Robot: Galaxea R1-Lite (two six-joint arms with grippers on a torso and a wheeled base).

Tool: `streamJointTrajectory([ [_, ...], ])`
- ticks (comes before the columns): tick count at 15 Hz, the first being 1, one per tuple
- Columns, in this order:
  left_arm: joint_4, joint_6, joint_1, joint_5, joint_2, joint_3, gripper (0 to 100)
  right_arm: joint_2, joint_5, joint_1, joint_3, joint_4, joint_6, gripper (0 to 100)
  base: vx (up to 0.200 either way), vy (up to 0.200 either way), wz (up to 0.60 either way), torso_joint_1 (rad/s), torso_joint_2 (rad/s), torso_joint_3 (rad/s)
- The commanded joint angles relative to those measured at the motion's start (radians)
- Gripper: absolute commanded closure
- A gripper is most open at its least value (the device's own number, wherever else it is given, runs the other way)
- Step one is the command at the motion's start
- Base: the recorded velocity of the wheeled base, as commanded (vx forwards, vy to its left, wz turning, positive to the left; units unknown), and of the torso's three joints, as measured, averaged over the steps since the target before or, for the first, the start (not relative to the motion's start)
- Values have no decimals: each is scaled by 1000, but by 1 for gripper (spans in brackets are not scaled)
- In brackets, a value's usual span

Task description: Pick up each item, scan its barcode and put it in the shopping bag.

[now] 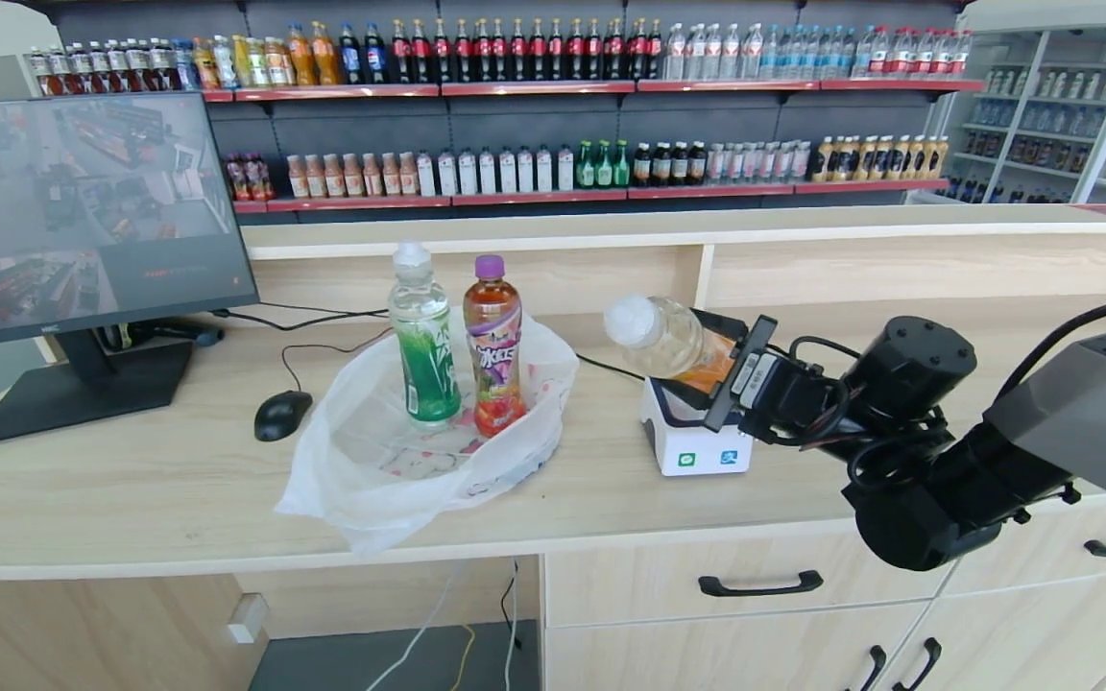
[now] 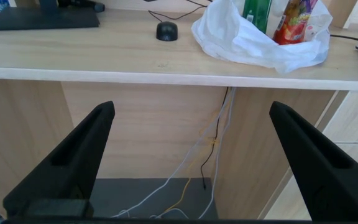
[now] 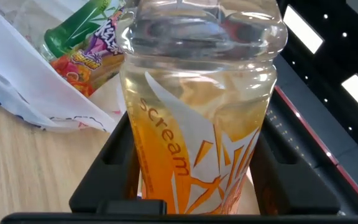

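A: Over the white scanner (image 1: 697, 446), on the right side of the counter (image 1: 131, 480): clear bottle with an orange label (image 1: 663, 336), white cap, tipped on its side with the cap end toward the shopping bag (image 1: 342, 480). Clamped across the labelled body by the right gripper (image 1: 718, 357).

B: Heavy?

A: Hard to judge the fill behind the label; if full, some weight, and likely to slosh when swung. Smooth plastic, thin-walled by the look. Apt to dent under a hard squeeze and to slip on the glossy label.

B: Then best gripped around the middle of the body, as now, not by the neck or cap. Worth turning slowly over the scanner; barcode's place on the label not visible from here. And the bag?

A: Thin white plastic, slumped open, well to the left of the scanner. Holds a green-labelled bottle (image 1: 425, 355) and a purple-capped bottle (image 1: 493, 355), both upright, just beside each other. Soft walls, no support. Better to lower the bottle in next to those two than to drop it.

B: Left gripper (image 2: 191, 107)?

A: Spread wide, holding nothing, low in front of the counter's edge. Computer mouse (image 1: 281, 415) and monitor (image 1: 83, 211) further left, apart from the bag.
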Motion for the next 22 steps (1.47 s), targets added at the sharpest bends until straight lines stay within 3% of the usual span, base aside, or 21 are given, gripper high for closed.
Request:
streamJointTrajectory([
  [1,0,-1,0,0,0,0,0,4,5,-3,0,-1,0,100,0,0,0,0,0,0],
  [22,0,-1,0,0,0,0,0,16,22,2,1,-1,10,100,0,0,0,0,0,0],
])
